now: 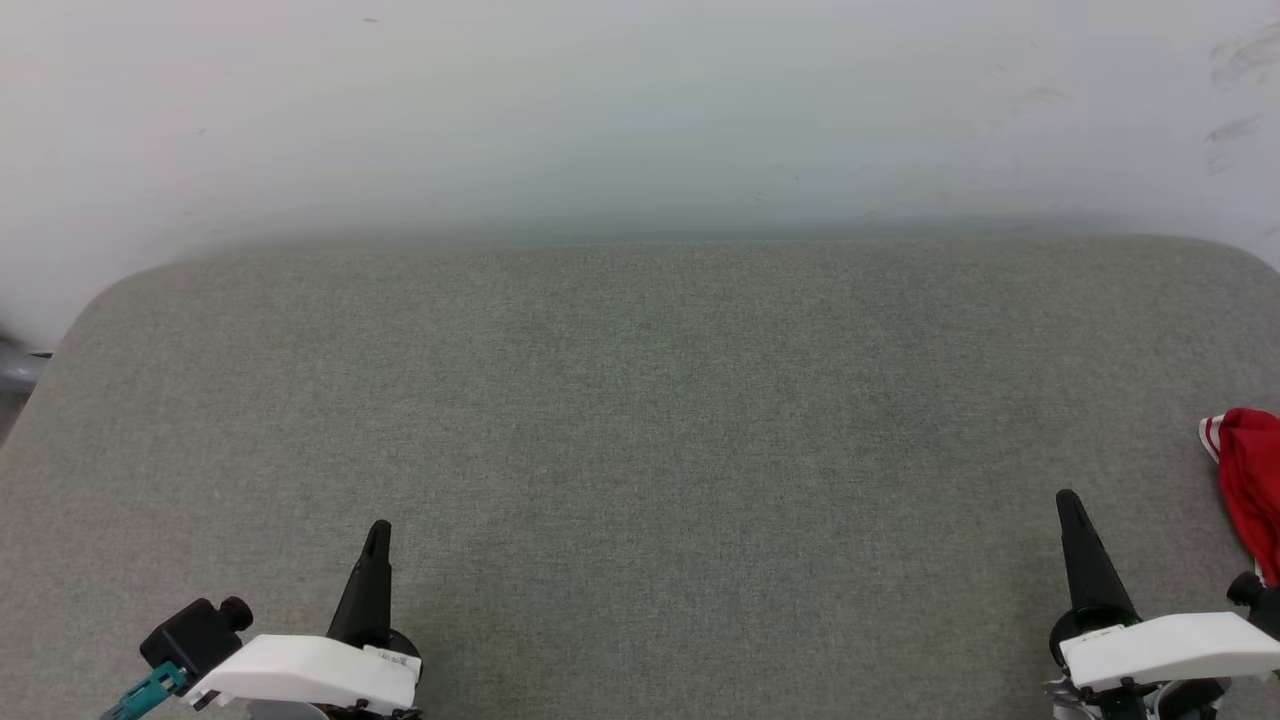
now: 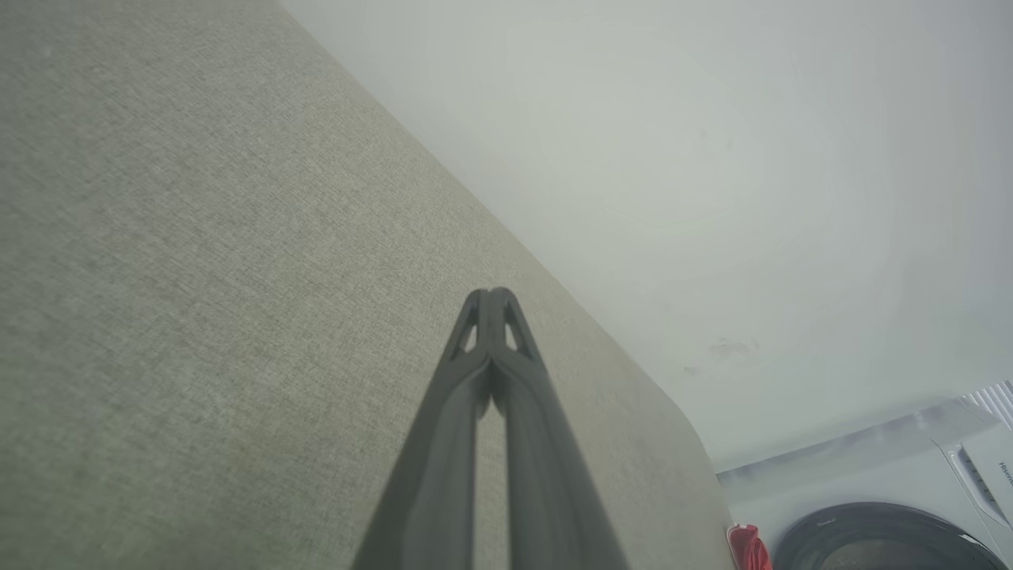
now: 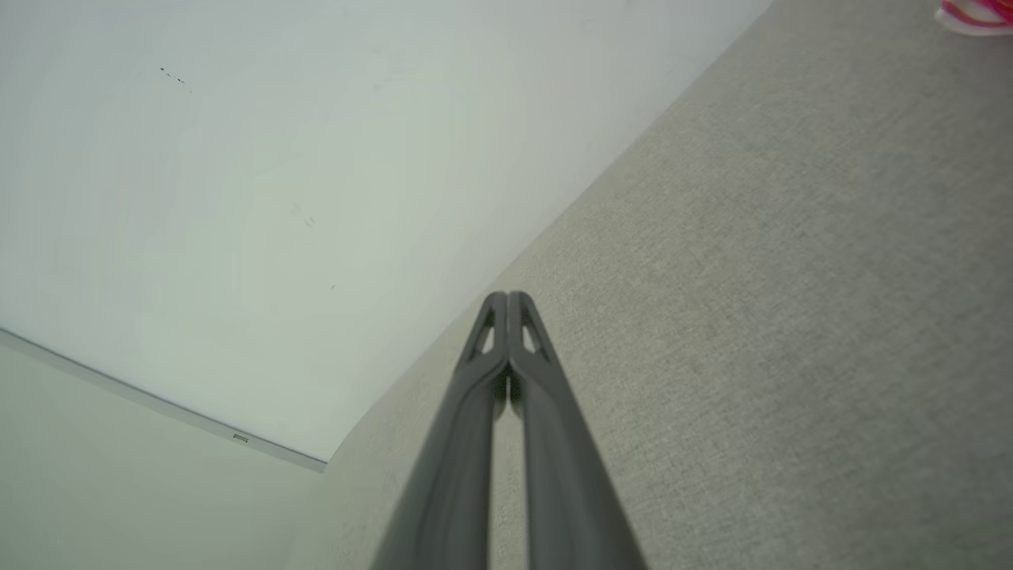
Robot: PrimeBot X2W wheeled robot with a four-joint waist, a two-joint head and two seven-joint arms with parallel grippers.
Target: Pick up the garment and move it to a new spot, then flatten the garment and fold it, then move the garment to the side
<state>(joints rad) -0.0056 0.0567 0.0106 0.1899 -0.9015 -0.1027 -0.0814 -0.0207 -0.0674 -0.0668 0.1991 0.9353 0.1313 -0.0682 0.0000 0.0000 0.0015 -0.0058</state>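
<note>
The left end effector point(image 1: 377, 540) was seen fully closed at the lower left, its two dark fingers pressed together with nothing held between them. The right end effector point(image 1: 1068, 508) was likewise closed and empty at the lower right. Both were positioned over the grey fabric-covered bench point(image 1: 640, 420). The garment point(image 1: 1250, 480), red with striped trim, was bunched at the bench's right edge, near the right end effector but not touched by it.

Grey tabletop point(image 1: 640, 420) lies open across middle and left; passage unobstructed between left claw point(image 1: 379, 528) and right claw point(image 1: 1067, 497). Red shirt point(image 1: 1250, 490) bunched at right edge, near right claw. White wall point(image 1: 640, 120) bounds far side.
</note>
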